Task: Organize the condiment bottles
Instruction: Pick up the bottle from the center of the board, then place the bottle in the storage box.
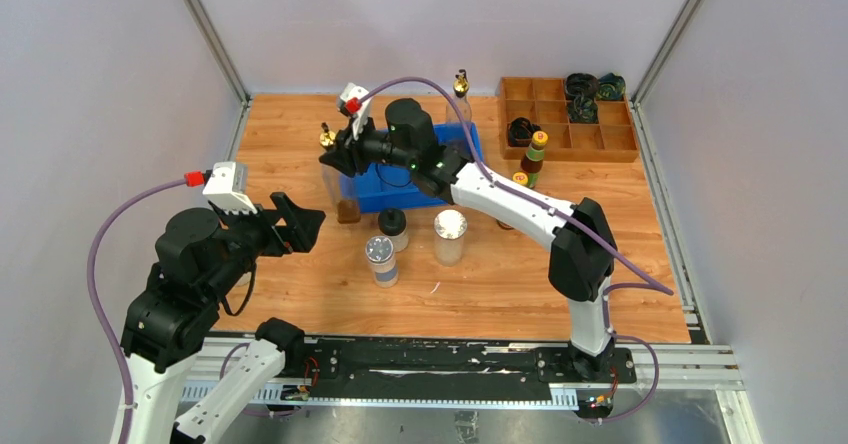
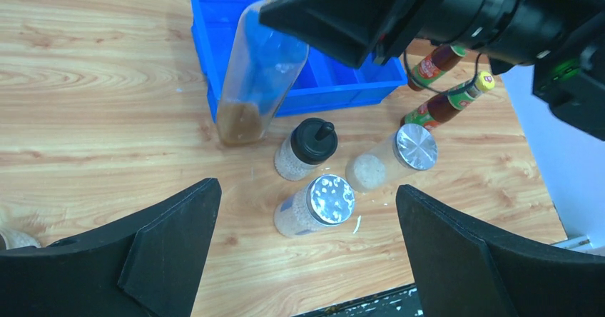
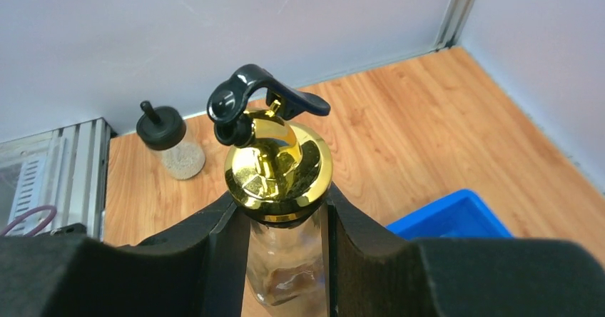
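Right gripper (image 3: 284,224) clamped on neck of tall clear glass gold-spouted cruet (image 3: 278,167); we should move it upright, slowly, clear of blue plastic bin (image 2: 324,92) just beside.

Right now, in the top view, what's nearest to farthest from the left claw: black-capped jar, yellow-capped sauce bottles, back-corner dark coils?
1. Black-capped clear jar, centre.
2. Yellow-capped, red-labelled sauce bottles, right.
3. Dark coiled rings, wooden tray's back-right corner.

A gold-spouted cruet (image 1: 345,186), brown liquid low inside, was by the blue bin (image 1: 375,197); a second cruet (image 1: 460,92) stood behind it. Two silver-lidded shakers (image 1: 381,261) and a black-capped jar (image 1: 392,228) clustered nearby, sauce bottles (image 1: 535,154) rightward.
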You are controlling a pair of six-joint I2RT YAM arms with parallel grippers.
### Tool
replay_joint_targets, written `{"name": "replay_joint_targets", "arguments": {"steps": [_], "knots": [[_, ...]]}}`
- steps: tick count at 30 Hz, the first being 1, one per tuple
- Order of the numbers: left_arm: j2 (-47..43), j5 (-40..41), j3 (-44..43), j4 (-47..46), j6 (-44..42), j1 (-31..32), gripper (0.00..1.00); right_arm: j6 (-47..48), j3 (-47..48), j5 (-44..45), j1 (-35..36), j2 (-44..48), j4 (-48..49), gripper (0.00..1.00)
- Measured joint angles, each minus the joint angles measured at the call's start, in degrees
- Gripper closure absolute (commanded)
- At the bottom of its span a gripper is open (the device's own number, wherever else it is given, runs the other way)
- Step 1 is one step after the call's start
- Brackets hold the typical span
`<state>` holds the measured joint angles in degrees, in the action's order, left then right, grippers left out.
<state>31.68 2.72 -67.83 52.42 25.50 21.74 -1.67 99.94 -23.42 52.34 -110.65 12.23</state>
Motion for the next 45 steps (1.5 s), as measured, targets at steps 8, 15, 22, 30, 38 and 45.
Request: {"name": "replay_joint_targets", "arguments": {"steps": [8, 15, 22, 30, 38, 45], "knots": [[0.00, 0.04, 0.00, 0.00, 0.00, -0.02, 0.00, 3.41, 8.02, 8.22, 0.00, 0.02, -7.63, 0.96], [0.00, 0.02, 0.00, 0.00, 0.00, 0.00, 0.00, 6.43, 9.75, 21.84, -0.02, 0.13, -12.24, 0.98], [0.00, -0.02, 0.00, 0.00, 0.00, 0.00, 0.00, 9.88, 9.84, 37.75, -0.57, 0.28, -13.73, 0.99], [0.02, -0.11, 0.00, 0.00, 0.00, -0.02, 0.00, 12.04, 4.68, 51.80, -3.21, 5.73, -8.52, 0.98], [0.39, -0.24, 0.00, 0.00, 0.00, -0.02, 0.00, 9.75, -5.18, 58.58, -9.09, 14.14, -4.76, 0.98], [1.86, -0.68, 0.00, 0.00, -0.02, -0.02, 0.00, 5.46, -11.32, 59.28, -12.48, 16.35, -3.56, 0.99]]}}
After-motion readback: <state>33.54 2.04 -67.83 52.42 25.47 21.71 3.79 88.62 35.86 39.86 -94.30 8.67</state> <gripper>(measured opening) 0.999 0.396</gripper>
